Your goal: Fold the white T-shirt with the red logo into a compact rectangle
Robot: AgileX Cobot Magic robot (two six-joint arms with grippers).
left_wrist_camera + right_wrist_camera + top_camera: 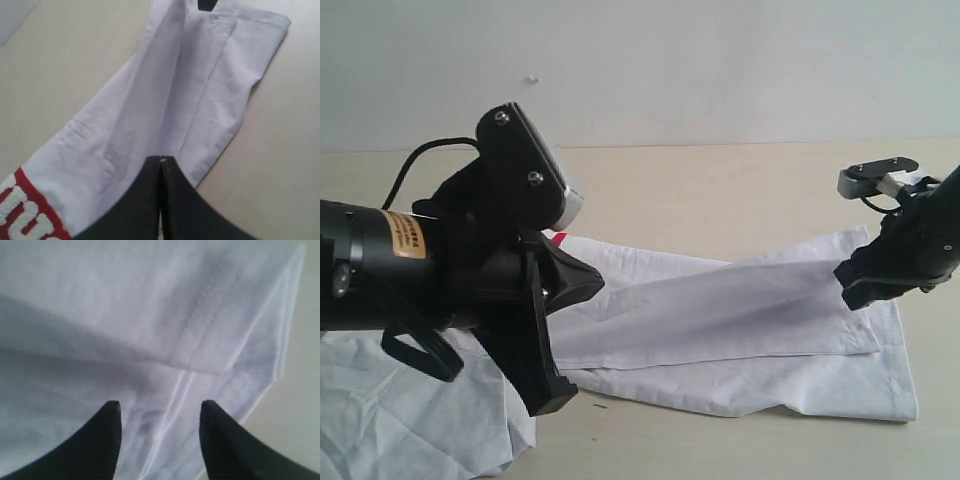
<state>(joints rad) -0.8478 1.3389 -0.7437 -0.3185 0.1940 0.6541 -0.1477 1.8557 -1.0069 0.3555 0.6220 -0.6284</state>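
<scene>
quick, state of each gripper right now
left gripper: closed, holding nothing above the white T-shirt
right gripper: open over the shirt, holding nothing

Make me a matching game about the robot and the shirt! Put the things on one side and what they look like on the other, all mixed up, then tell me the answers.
Things:
1. left gripper
2. right gripper
3. red logo
4. white T-shirt

States:
A. fingers apart
B. lying partly folded on the table
C. fingers pressed together
D. has white letters on it

Pairs: 1-C, 2-A, 3-D, 4-B
</scene>
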